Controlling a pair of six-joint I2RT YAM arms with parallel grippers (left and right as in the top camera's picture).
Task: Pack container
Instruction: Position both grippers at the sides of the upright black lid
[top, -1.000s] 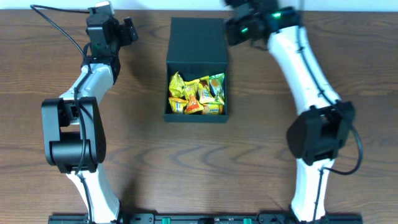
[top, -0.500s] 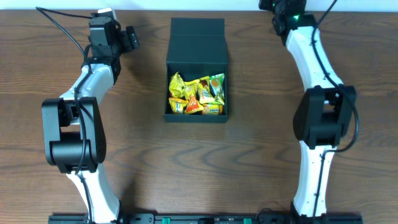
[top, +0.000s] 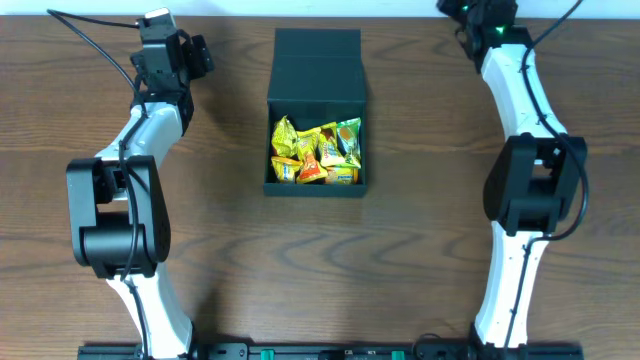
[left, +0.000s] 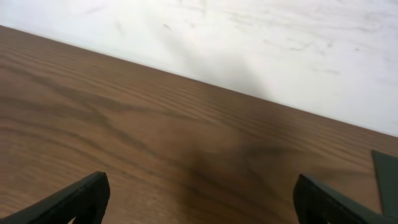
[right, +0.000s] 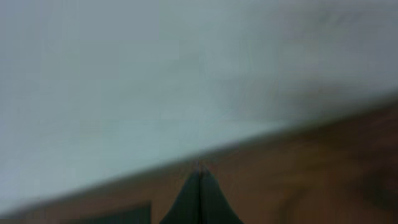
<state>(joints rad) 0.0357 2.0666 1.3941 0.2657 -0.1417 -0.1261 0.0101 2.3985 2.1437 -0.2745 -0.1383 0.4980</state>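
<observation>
The dark teal container (top: 315, 188) stands mid-table with its flap lid (top: 317, 62) open toward the back. Yellow, orange and green snack packets (top: 315, 152) fill it. My left gripper (top: 196, 54) hovers at the back left, well clear of the box. In the left wrist view it (left: 199, 205) is open wide over bare wood, and a corner of the container (left: 388, 180) shows at the right edge. My right gripper (top: 464, 10) is at the back right edge of the table. In the blurred right wrist view it (right: 200, 190) is shut with nothing in it.
A white wall (left: 249, 37) runs just behind the table's back edge, close to both grippers. The brown wooden table (top: 400, 250) stretches around the box. Both arm bases stand at the front edge.
The right arm has swung from just right of the container's lid out to the back right corner, jaws staying shut. The left gripper has shifted slightly left, still open.
</observation>
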